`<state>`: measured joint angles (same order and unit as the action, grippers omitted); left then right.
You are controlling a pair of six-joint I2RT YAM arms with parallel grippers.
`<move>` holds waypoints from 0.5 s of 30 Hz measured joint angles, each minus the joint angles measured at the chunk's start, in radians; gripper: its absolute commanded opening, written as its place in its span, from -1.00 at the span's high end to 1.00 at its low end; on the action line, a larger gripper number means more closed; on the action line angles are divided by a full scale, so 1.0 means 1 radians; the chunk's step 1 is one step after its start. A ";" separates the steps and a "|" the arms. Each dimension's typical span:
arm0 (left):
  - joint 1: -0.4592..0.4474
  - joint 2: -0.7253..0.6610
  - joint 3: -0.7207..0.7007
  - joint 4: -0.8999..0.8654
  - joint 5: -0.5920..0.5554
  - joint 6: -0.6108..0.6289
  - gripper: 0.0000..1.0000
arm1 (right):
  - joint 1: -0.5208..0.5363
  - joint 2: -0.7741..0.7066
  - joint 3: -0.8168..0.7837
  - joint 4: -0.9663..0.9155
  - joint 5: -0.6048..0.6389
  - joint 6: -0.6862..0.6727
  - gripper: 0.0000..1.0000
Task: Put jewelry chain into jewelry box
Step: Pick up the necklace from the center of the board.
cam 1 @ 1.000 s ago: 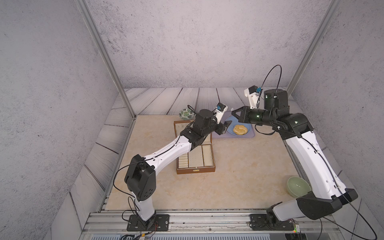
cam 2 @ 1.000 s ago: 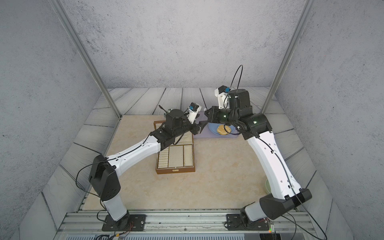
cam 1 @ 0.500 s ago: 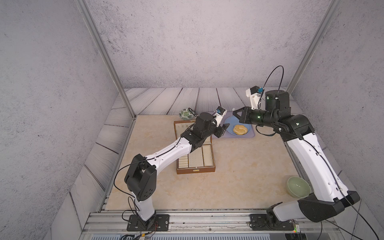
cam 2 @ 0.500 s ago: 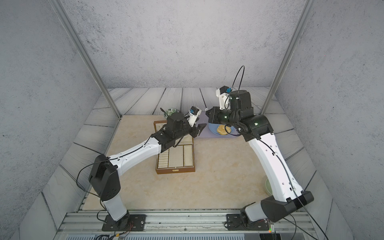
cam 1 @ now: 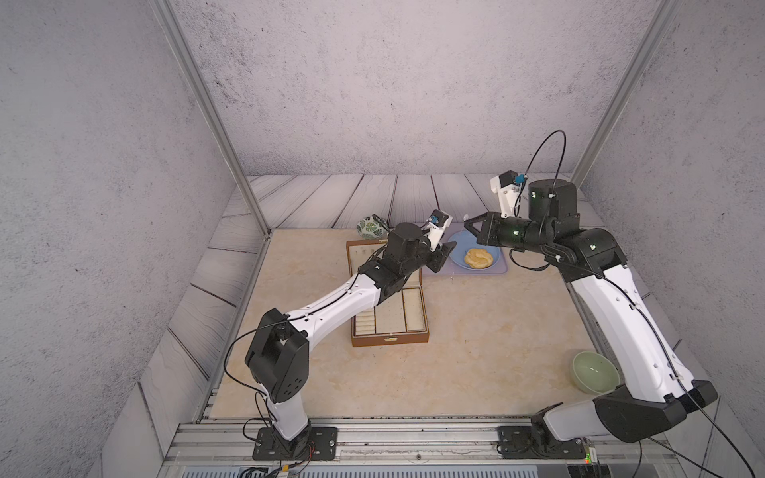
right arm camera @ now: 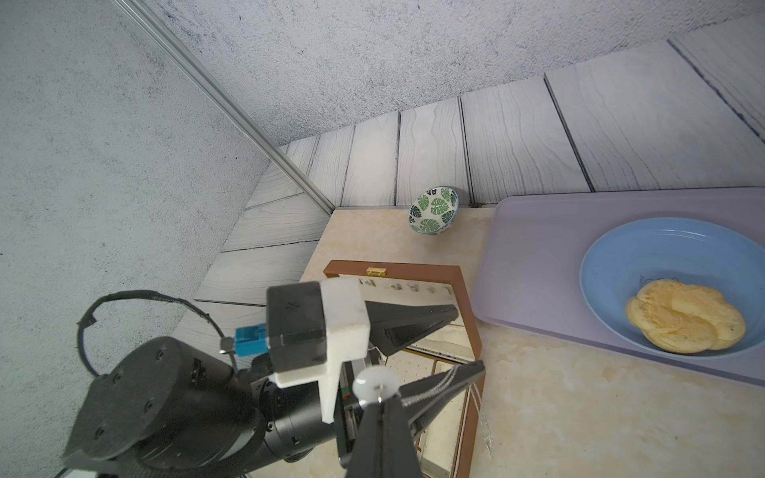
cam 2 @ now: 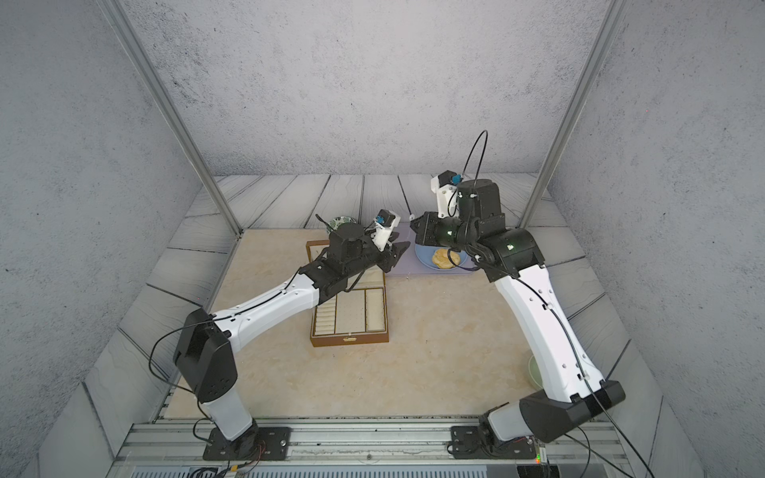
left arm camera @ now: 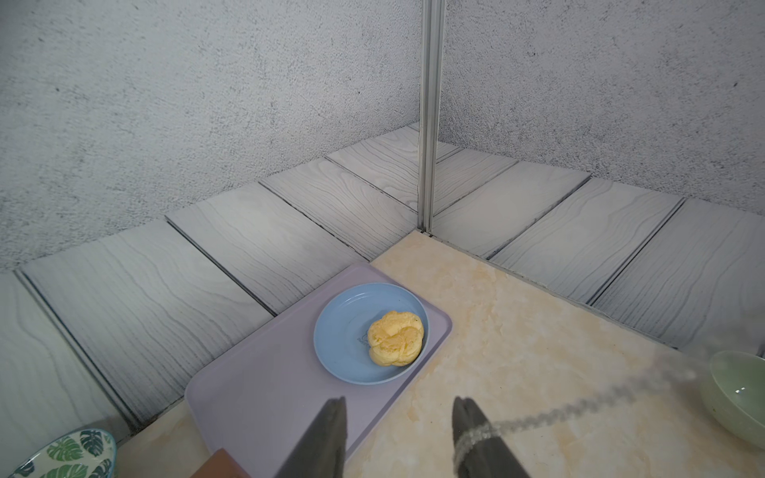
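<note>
1. While strung in the air between both claws, not yet inside the jewelry box (cam 1: 389, 338): jewelry chain (right arm camera: 432, 387), clear of the counter (cam 1: 476, 331), above the box's far corner beside the lilac tray (left arm camera: 248, 393).
2. Right claw (right arm camera: 378, 407): found closed, pinching one end of the chain just beside a small white disc (right arm camera: 374, 383).
3. Left claw (left arm camera: 399, 403): found with jaws apart, pinching nothing. Noted only as a rest for the chain, draped across one finger (left arm camera: 492, 459), with a loose tail hanging below.
4. Box: found lying with lid back and cream compartments exposed. No chain seen in the parts not hidden by the left arm.
5. Step in hand, as judged: passing or steadying the chain in mid-air ahead of lowering.
6. Next move, as judged: calls for a sure hold by one claw, a carry over a bare compartment, a slow descent to pool the links, then release.
7. Risk: thin links slipping off the finger, or the tail falling across the box wall.
</note>
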<state>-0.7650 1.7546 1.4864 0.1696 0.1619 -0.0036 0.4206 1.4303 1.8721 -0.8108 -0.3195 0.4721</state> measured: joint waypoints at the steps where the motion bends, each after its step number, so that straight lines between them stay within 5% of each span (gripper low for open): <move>1: 0.000 0.000 -0.001 0.001 0.004 0.000 0.03 | 0.000 0.000 0.000 0.000 0.000 0.000 1.00; 15: 0.000 -0.003 -0.021 0.040 0.030 -0.007 0.29 | 0.000 0.000 0.000 0.000 0.000 0.000 1.00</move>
<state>-0.7650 1.7519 1.4651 0.2092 0.1917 -0.0109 0.4206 1.4300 1.8721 -0.8112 -0.3191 0.4725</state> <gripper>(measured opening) 0.378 0.048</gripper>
